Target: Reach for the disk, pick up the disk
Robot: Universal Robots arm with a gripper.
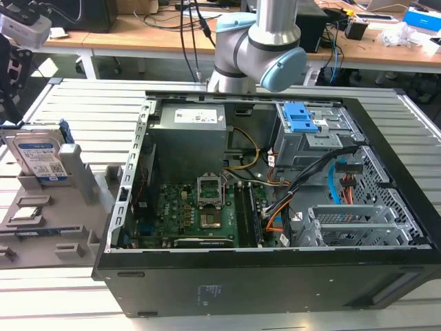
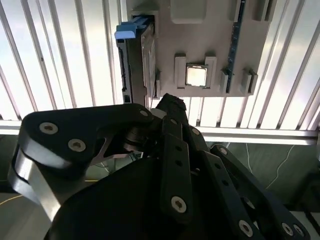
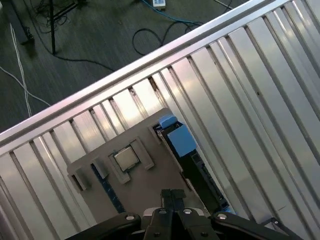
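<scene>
Disk [image 3: 200,172] stands on edge in a grey holder [image 3: 145,182], just beyond the tool [image 3: 172,192], whose fingers sit together, gripping nothing.

We are logging glare blowing out the table [image 2: 65,60] slats in the second wrist view; the close gripper [image 2: 169,107] is showing dark and blurred. In the exterior view we are seeing even light, with the computer case [image 1: 241,286] interior shadowed.
</scene>
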